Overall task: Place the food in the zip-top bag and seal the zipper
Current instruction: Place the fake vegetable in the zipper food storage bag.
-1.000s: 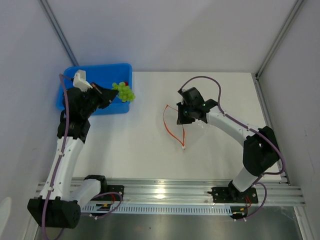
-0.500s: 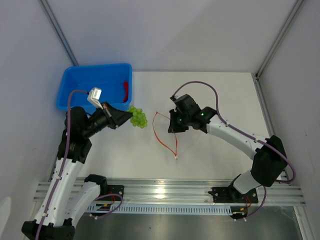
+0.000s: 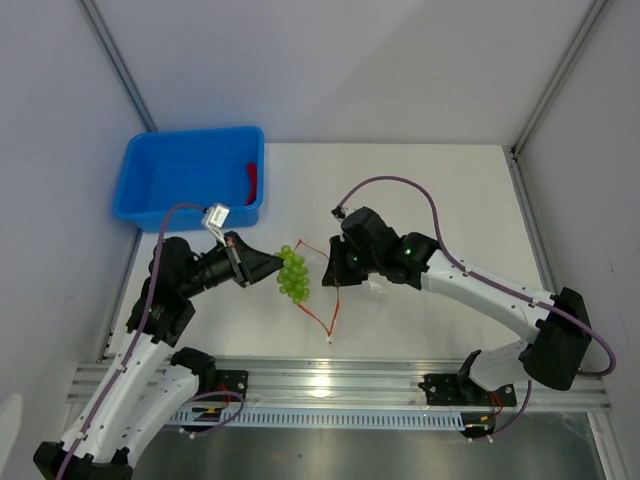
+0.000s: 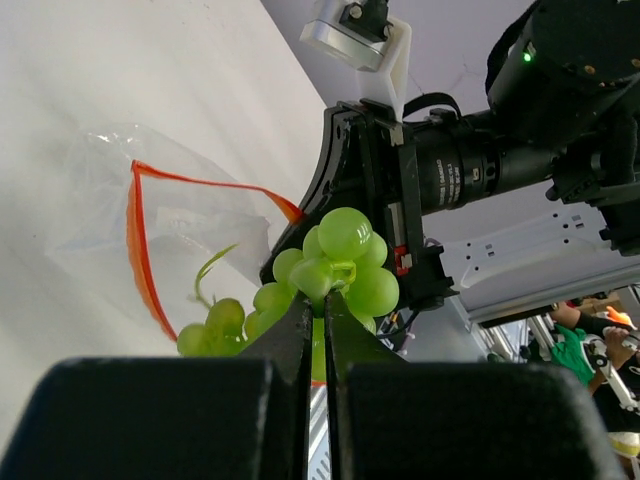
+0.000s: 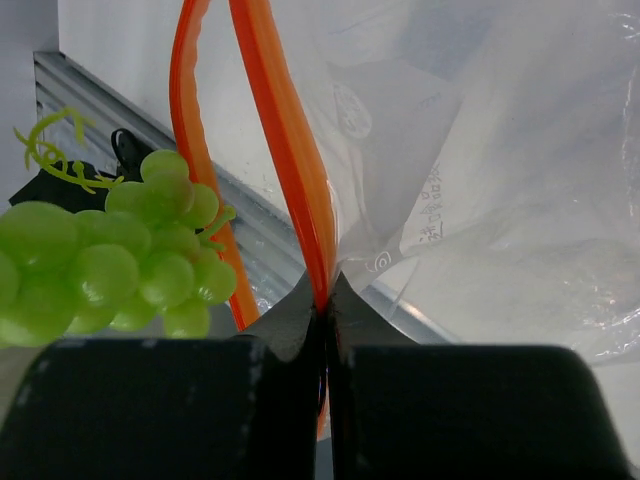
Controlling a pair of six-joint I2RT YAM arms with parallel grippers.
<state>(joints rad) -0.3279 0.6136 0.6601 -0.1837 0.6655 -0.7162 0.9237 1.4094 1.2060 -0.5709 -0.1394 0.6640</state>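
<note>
My left gripper (image 3: 272, 267) is shut on the light-green grapes (image 3: 293, 275) and holds them above the table, just left of the bag's open mouth; the grapes also show in the left wrist view (image 4: 340, 262). My right gripper (image 3: 338, 266) is shut on the red-orange zipper (image 5: 290, 150) and holds the clear zip-top bag (image 5: 500, 190) up with its mouth open. The zipper loop (image 3: 322, 290) hangs between both grippers. A slim red piece (image 3: 251, 181) lies in the blue tub. The darker-green piece is not in view.
A blue plastic tub (image 3: 180, 165) stands at the back left of the white table. An aluminium rail (image 3: 340, 385) runs along the near edge. Grey walls and metal posts close in the sides and back.
My left gripper has carried the grapes from over the tub rightward and nearer, up to the bag's mouth. My right gripper has brought the bag left and nearer, toward the grapes.
</note>
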